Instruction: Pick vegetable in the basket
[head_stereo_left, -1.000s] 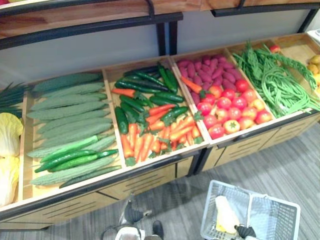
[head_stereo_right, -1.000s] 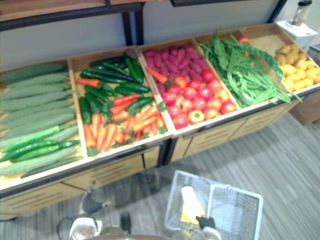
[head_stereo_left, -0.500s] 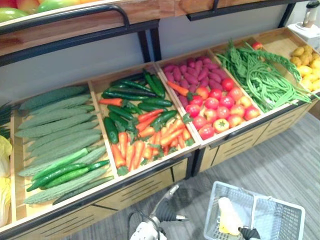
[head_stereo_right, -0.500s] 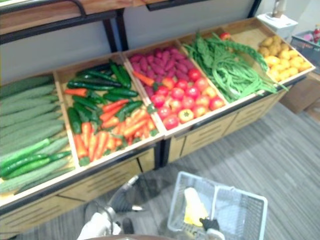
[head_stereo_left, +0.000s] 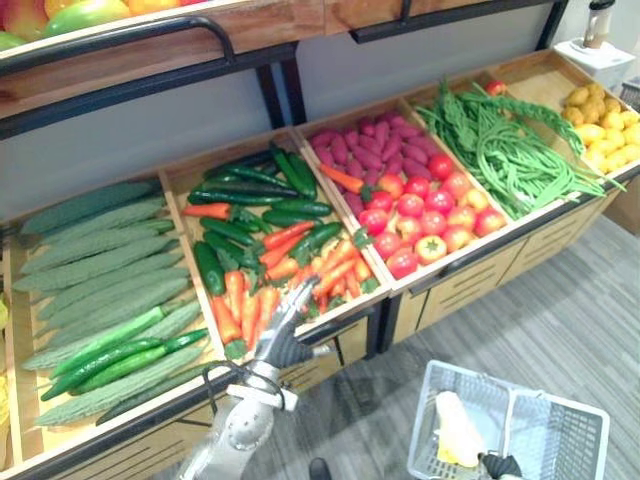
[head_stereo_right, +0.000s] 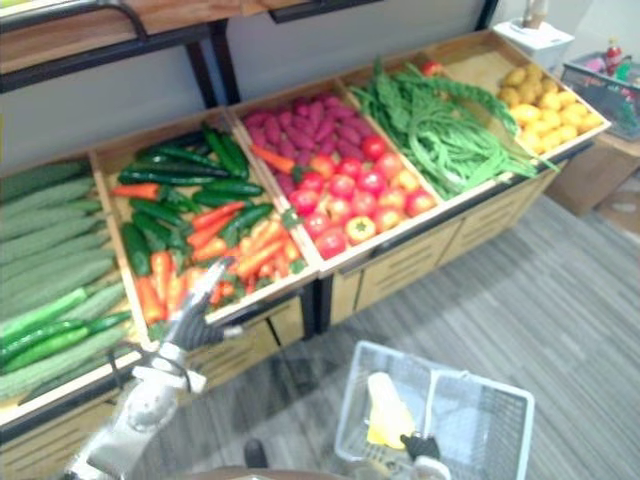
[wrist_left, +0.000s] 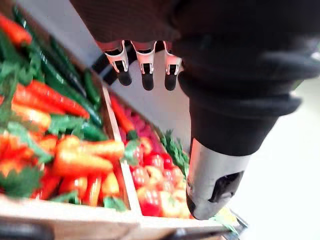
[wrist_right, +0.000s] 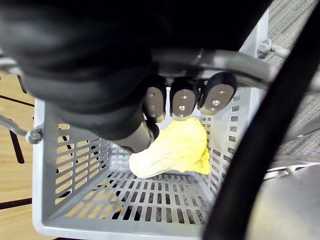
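Note:
My left hand (head_stereo_left: 284, 328) reaches up at the front edge of the crate of carrots (head_stereo_left: 300, 268) and dark cucumbers (head_stereo_left: 240, 190). In its wrist view the fingers (wrist_left: 145, 65) are straight and hold nothing, with carrots (wrist_left: 85, 157) just past them. My right hand (head_stereo_left: 497, 466) is low at the right, fingers (wrist_right: 182, 102) curled round the metal handle (wrist_right: 250, 67) of a grey plastic basket (head_stereo_left: 565, 440). A pale yellow leafy cabbage (wrist_right: 172, 147) lies in the basket.
The wooden stand holds pale green gourds (head_stereo_left: 100, 265) at the left, then tomatoes (head_stereo_left: 430, 215) with purple sweet potatoes (head_stereo_left: 365, 150), green beans (head_stereo_left: 510, 150) and yellow potatoes (head_stereo_left: 605, 130). A fruit shelf with a black rail (head_stereo_left: 150, 55) overhangs the back. Grey floor lies in front.
My left hand has risen from down near the floor to the front edge of the carrot crate. The camera has shifted right. My right hand stays on the basket handle.

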